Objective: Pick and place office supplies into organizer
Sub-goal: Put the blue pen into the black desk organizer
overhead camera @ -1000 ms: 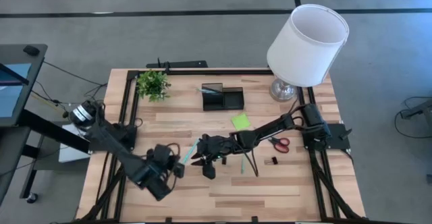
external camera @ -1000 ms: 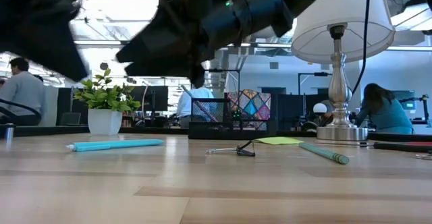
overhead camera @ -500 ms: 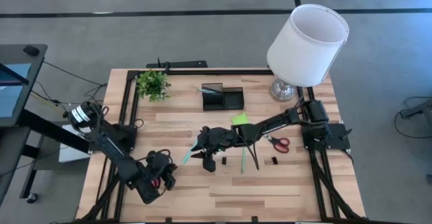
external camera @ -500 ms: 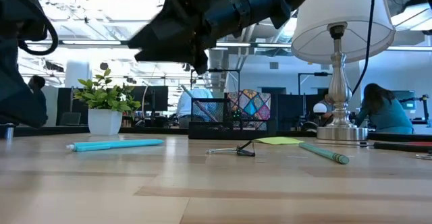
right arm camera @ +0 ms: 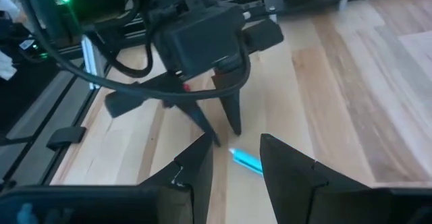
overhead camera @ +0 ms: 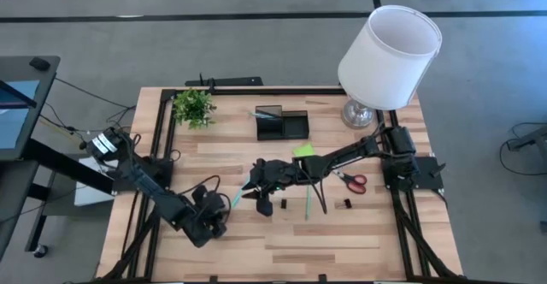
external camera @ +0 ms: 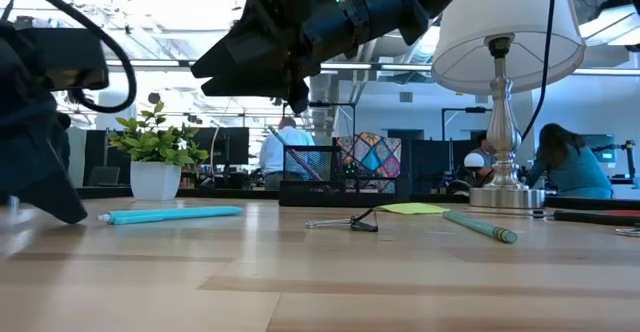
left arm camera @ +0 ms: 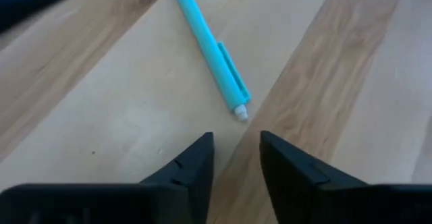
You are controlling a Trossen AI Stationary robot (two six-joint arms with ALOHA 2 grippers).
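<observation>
Tools both hover open near the slim teal plastic pen (left arm camera: 208, 47) on the pale wooden surface (overhead camera: 359, 233): left tool (left arm camera: 235, 158), right tool (right arm camera: 235, 158).

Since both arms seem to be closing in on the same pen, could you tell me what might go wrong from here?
1. Both grippers crowd the thin teal pen: the left gripper hovers open by its tip, the right gripper open nearby, so they could collide.
2. The left fingers sit beyond the pen's end; closing here would likely miss or nudge it.
3. A small black binder clip lies close and could get knocked.
</observation>
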